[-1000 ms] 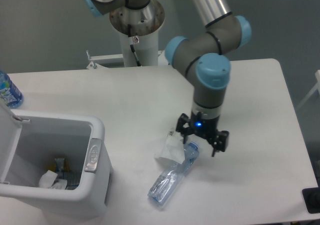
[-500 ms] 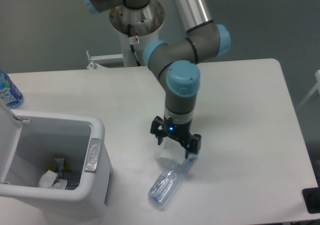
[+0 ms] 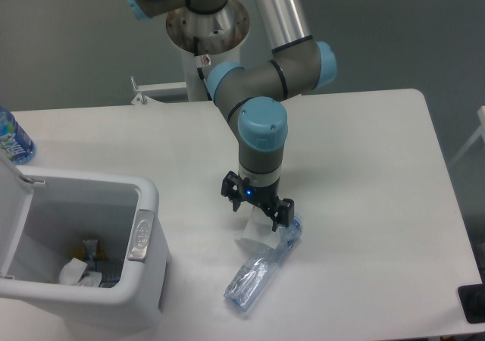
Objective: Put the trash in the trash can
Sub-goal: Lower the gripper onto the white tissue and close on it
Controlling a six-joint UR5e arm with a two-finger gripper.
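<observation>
At the left the trash can [image 3: 144, 204] stands open on the worktop [image 3: 379, 167], some scraps already inside. Near the middle the pincer [image 3: 258, 207] hangs spread wide and empty just above the tissue wad [image 3: 254, 239], with the crushed bottle [image 3: 261, 271] lying just right of it. This looks like the pick-up step: the next move calls for lowering onto the tissue and closing.

The arm bends down over the table, wrist vertical; the gripper [image 3: 255, 210] points straight down, its fingers spread apart.
</observation>
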